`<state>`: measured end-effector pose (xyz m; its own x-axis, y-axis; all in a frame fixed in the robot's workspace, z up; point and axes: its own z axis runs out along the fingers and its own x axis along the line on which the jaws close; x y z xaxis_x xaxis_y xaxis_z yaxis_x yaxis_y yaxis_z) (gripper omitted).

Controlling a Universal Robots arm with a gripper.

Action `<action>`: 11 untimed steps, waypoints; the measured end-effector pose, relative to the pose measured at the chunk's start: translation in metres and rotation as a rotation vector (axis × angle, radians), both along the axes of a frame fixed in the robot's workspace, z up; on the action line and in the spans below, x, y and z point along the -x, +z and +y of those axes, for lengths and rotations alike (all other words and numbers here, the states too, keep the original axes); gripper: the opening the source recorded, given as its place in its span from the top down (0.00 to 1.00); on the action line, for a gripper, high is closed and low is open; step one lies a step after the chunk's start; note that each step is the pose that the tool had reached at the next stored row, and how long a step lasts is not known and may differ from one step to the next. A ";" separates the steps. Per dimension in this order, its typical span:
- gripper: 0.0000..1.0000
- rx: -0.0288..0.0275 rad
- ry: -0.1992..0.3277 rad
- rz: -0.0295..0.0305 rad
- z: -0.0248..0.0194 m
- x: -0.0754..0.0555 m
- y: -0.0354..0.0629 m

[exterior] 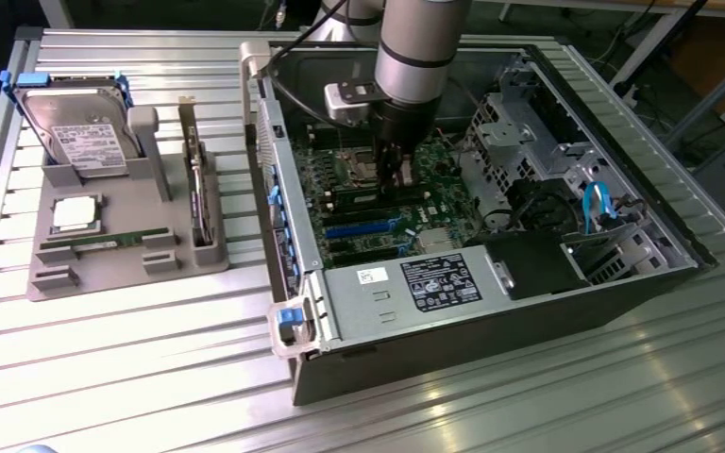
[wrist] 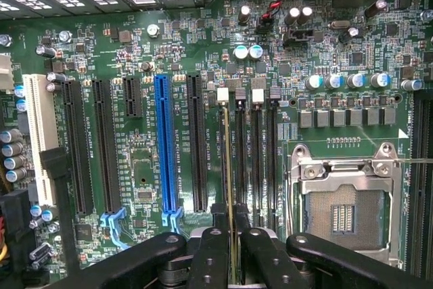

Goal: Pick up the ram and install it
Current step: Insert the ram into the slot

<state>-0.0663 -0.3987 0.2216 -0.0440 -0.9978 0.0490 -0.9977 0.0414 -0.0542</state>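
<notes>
The pincer (wrist: 233,245) clasps the ram (wrist: 227,167) edge-on, holding it upright over the black memory slots (wrist: 270,160) of the motherboard (wrist: 145,167) inside the computer case (exterior: 489,354).

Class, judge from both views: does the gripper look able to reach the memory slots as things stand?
Probably yes. The case is open and the gripper hangs just above the slots, its jaws shut on the ram. No cable crosses the slots.
</notes>
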 end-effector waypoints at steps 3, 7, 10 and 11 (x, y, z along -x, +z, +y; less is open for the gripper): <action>0.86 0.0003 0.000 0.0001 0.0000 0.000 -0.0008; 0.86 0.0001 0.000 0.0001 0.0000 0.000 -0.0008; 0.86 0.0001 0.000 0.0001 0.0000 0.000 -0.0008; 0.86 0.0001 0.000 0.0000 0.0000 0.000 -0.0011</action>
<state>-0.0663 -0.3987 0.2205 -0.0440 -0.9978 0.0491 -0.9977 0.0413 -0.0542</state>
